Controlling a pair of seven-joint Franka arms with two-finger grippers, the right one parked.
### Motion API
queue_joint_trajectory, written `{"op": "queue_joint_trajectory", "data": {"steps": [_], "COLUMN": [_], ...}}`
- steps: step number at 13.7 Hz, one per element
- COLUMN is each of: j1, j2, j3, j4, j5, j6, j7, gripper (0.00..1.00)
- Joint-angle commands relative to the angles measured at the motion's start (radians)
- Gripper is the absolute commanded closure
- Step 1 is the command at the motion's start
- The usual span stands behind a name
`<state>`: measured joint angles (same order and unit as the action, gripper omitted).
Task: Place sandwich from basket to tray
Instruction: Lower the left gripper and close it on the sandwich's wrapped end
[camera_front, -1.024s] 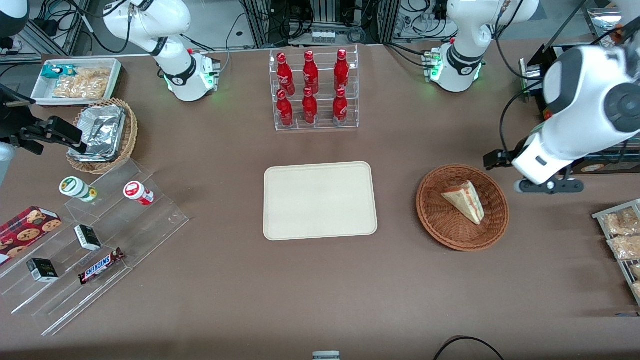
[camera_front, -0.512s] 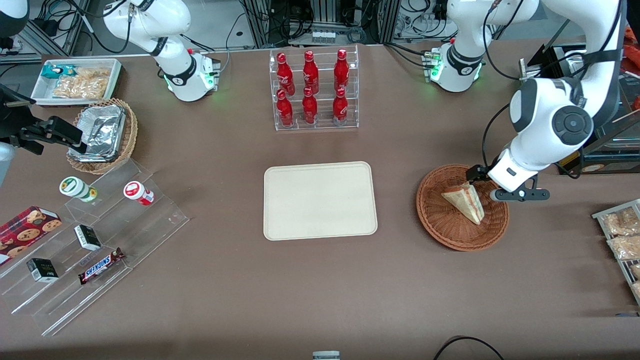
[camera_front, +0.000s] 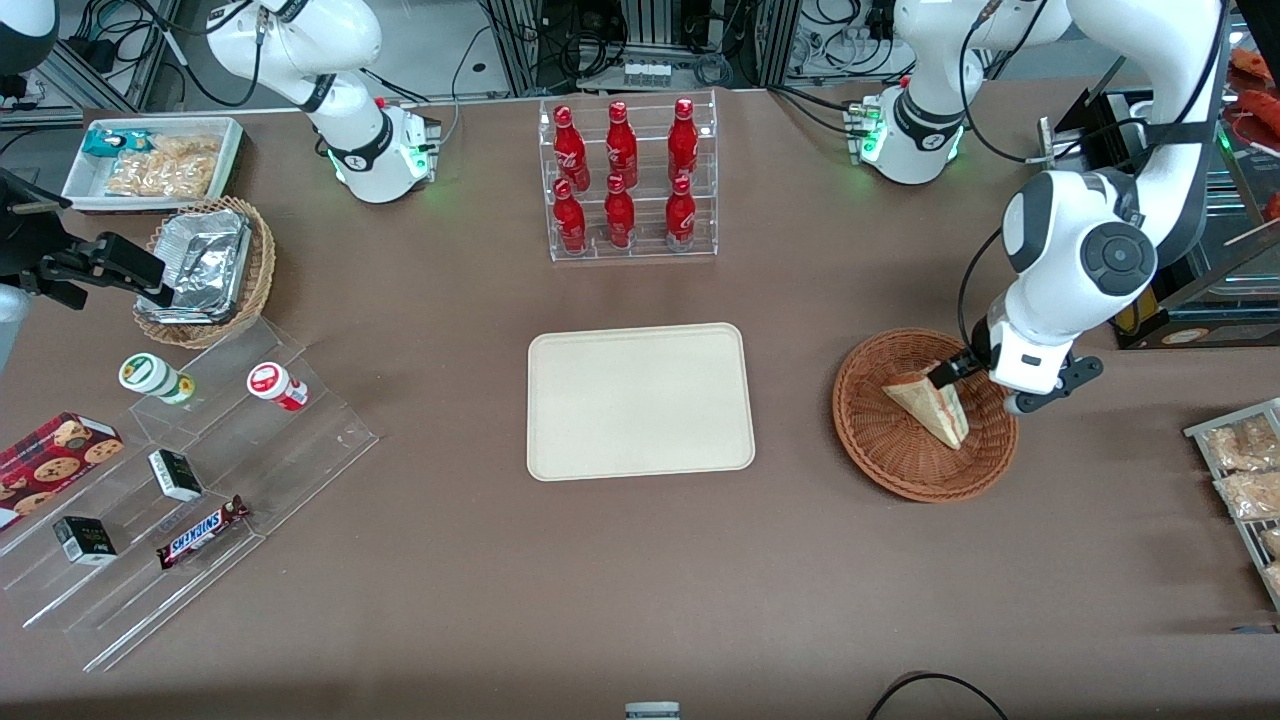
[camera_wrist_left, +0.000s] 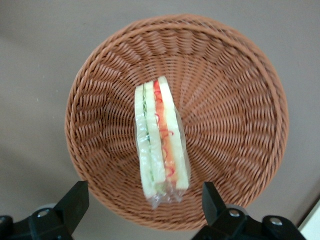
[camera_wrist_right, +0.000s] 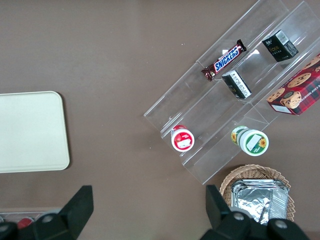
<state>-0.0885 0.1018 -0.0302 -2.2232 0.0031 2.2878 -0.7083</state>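
The sandwich (camera_front: 930, 402) (camera_wrist_left: 160, 137), a plastic-wrapped wedge of white bread with red and green filling, lies in the round reddish-brown wicker basket (camera_front: 880, 450) (camera_wrist_left: 235, 100). My left gripper (camera_front: 965, 370) (camera_wrist_left: 142, 200) hovers above the basket's edge that lies farther from the front camera, over one end of the sandwich. Its fingers (camera_wrist_left: 75, 200) are spread wide and open, holding nothing. The cream tray (camera_front: 640, 402) lies flat on the table beside the basket, toward the parked arm's end, with nothing on it.
A clear rack of red bottles (camera_front: 625, 180) stands farther from the front camera than the tray. Snack packets (camera_front: 1245, 470) lie on a rack at the working arm's end. A clear stepped stand (camera_front: 190, 480) with snacks and a foil-filled basket (camera_front: 205, 270) sit toward the parked arm's end.
The left arm has swung in from the working arm's end of the table and come down, bringing the open gripper over the basket and sandwich.
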Motion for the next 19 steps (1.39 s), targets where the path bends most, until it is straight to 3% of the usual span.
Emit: {"op": "queue_joint_trajectory", "data": {"steps": [1,5,14,15,17,18,19], "j1": [-0.014,-0.017,-0.019,-0.019,-0.019,-0.019,-0.019], "j2": [0.035,0.079,0.17,0.176,0.171,0.165,0.162], "j3": [0.001,0.001,-0.005,-0.007,-0.013,-0.014,-0.014], "j4": [-0.003,-0.003,-0.001,0.0,0.008,0.014,0.039], "j5": [-0.002,-0.003,-0.005,-0.005,-0.009,-0.009,-0.008], "j6": [0.047,0.076,0.117,0.116,0.104,0.085,0.037], "j7": [-0.163,-0.305,-0.319,-0.321,-0.329,-0.324,-0.313], "gripper": [0.0,0.0,0.04,0.13,0.65,0.86,0.9]}}
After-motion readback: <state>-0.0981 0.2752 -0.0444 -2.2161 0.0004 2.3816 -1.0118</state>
